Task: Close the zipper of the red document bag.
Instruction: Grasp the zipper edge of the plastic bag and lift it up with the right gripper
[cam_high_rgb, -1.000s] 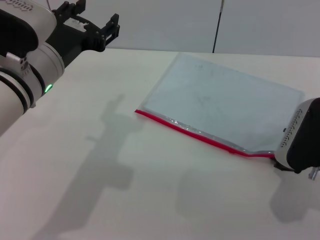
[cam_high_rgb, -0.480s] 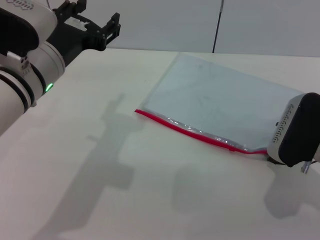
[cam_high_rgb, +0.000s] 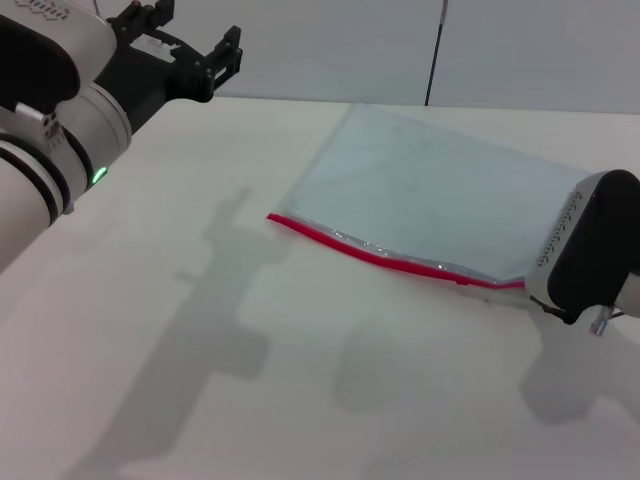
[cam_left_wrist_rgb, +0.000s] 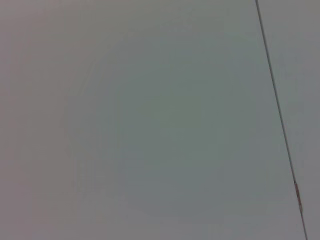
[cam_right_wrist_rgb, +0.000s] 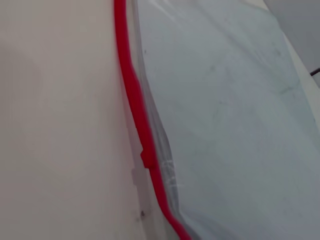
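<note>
The red document bag (cam_high_rgb: 430, 200) is lying flat on the white worktop (cam_high_rgb: 250, 380), its zipper (cam_high_rgb: 385, 258) along the near edge. The right gripper (cam_high_rgb: 560, 305) is sitting at the zipper's right end, its jaws hidden, so their state cannot be told. The left gripper (cam_high_rgb: 195, 55) is hanging at far left, jaws spread and holding nothing.

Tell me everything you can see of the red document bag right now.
The red document bag is a large flat rectangular pouch of translucent pale blue-grey plastic, lying at an angle on the white table. The zipper, a thin bright red strip, runs along its near long edge. The corner by the right gripper looks slightly lifted; the arm hides any contact. The left gripper is far away.
</note>
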